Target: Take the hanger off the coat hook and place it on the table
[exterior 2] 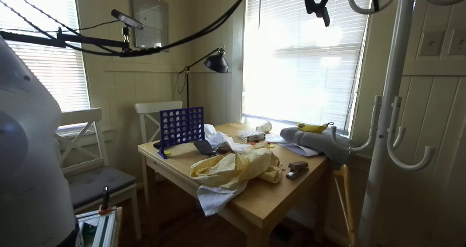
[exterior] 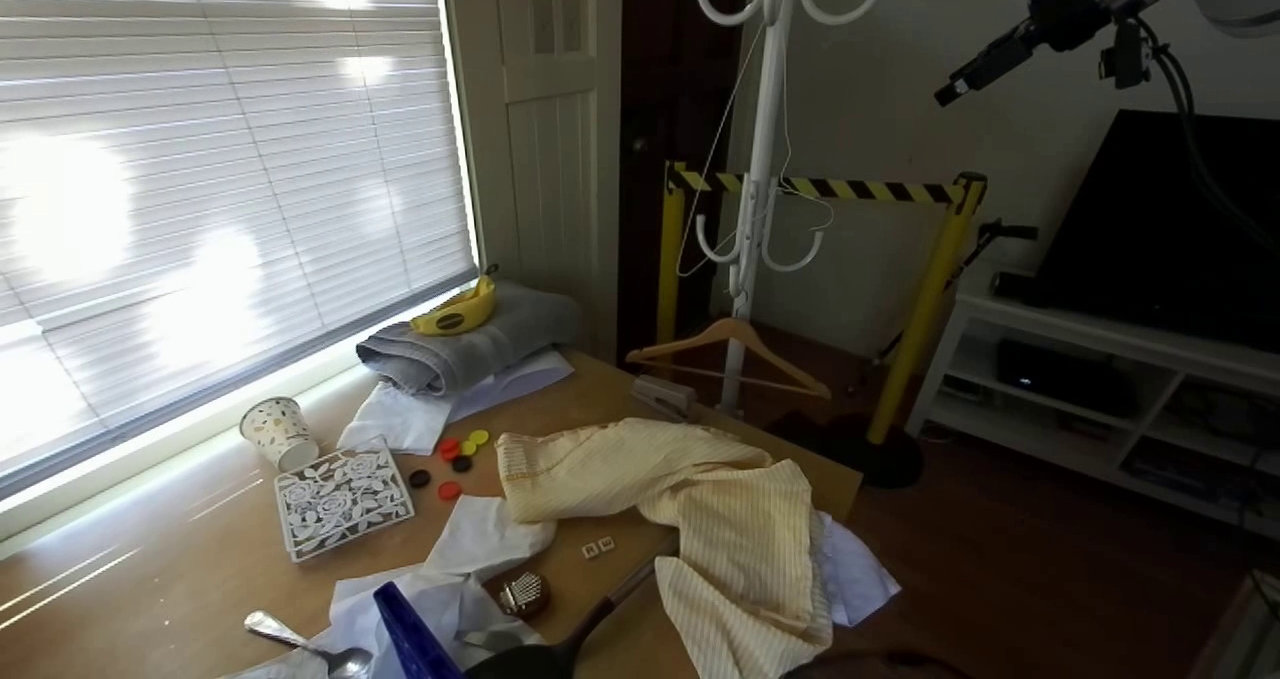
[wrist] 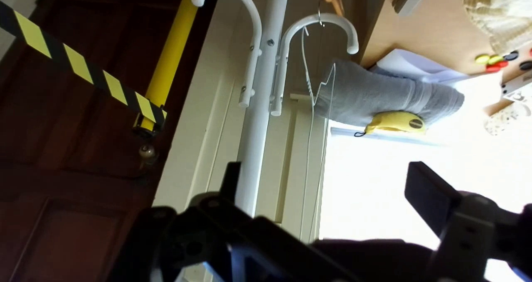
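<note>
Beside a blind-covered window (exterior 2: 298, 65), the cluttered wooden table (exterior 2: 269, 203) is set lower than the gripper (wrist: 325, 174), whose fingers (wrist: 430, 197) are spread wide. Below it too, the wooden hanger (exterior: 733, 330) is hung from the coat hook (wrist: 351, 39), apex up, long axis nearly level, shown full-width in an exterior view, only partly in the wrist view.

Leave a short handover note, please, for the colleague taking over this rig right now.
Gripper: open, holding nothing, away from the wooden hanger.
Where: the wooden hanger hangs on a lower coat hook; a thin white wire, perhaps another hanger, hangs near it. The table holds a yellow cloth and a stapler, among other things.
Done: the wooden hanger is not off yet.
Left: grip it, lift it off, lay it on the table; maybe check first that wood is meant.
</note>
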